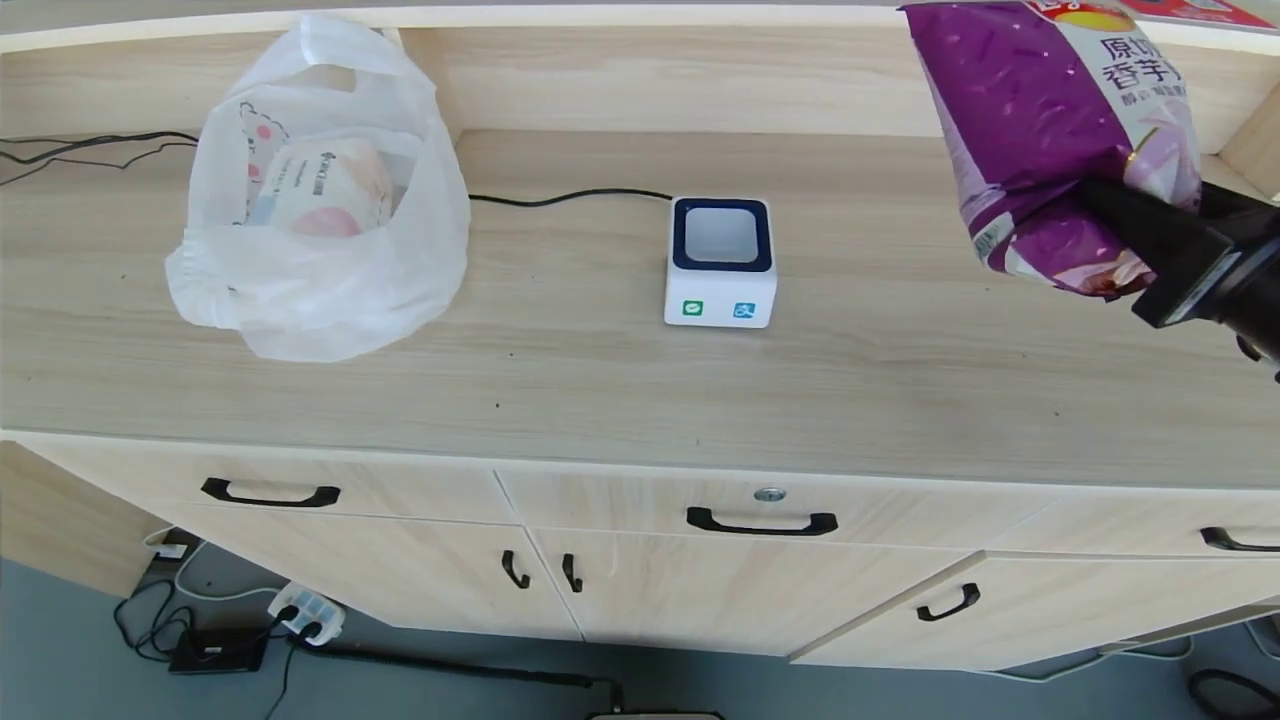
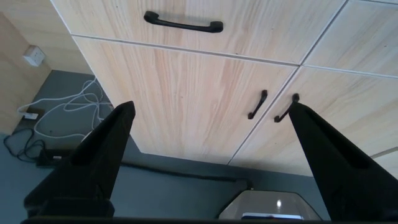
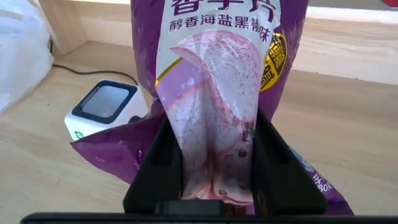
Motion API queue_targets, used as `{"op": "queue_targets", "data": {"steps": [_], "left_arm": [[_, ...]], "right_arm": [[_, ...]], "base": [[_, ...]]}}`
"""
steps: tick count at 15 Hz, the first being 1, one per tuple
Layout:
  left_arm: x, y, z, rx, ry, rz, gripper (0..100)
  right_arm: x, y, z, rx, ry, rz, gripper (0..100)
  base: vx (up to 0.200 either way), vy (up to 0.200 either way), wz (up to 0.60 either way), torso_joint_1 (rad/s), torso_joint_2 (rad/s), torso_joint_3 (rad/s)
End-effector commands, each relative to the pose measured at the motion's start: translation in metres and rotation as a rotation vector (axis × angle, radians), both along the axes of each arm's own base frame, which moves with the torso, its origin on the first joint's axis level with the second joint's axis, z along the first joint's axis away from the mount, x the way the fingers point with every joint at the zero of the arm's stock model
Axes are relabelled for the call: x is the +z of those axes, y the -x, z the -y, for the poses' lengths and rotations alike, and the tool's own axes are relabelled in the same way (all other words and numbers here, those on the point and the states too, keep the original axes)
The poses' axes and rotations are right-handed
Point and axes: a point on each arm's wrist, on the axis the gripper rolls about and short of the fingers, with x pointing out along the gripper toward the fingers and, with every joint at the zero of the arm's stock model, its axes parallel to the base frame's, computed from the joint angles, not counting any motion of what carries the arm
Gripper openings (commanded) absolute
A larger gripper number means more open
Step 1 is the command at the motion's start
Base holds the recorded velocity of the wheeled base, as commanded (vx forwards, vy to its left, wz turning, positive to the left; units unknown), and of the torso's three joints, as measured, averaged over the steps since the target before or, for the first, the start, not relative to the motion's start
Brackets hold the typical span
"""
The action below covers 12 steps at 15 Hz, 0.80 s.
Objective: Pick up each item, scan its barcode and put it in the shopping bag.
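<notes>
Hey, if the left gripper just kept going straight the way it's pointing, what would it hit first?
Most likely the cupboard door below the drawer. The left gripper is open and aimed at that door's panel, with nothing between them in the wrist view; the distance is unclear.

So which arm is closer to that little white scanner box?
Right. The right gripper holds a purple bag above the counter, right of the scanner; the left gripper hangs low before the cabinet doors.
</notes>
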Motion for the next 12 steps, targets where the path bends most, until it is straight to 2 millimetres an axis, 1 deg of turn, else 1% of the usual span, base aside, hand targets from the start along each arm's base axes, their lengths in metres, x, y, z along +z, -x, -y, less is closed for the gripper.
{"op": "queue_targets", "data": {"steps": [1,6,9,12], "left_arm": [[0.000,0.000,0.000,0.001,0.001,0.000,100],[0.000,0.000,0.000,-0.001,0.001,0.000,100],[0.000,0.000,0.000,-0.001,0.002,0.000,100],[0.000,0.000,0.000,-0.001,0.001,0.000,100]], "right_arm": [[-0.003,-0.014,-0.002,-0.014,0.032,-0.010,0],[-0.006,-0.018,-0.004,-0.015,0.046,-0.021,0],[-0.009,-0.026,-0.006,-0.015,0.049,-0.036,0],[0.007,-0.042,-0.010,-0.012,0.031,0.010,0]], "base": [[0.000,0.200,0.00,0.022,0.02,0.002],[0.000,0.200,0.00,0.003,0.00,-0.001],[0.000,0.200,0.00,-0.002,0.00,0.005],[0.000,0.200,0.00,0.009,0.00,0.001]]}}
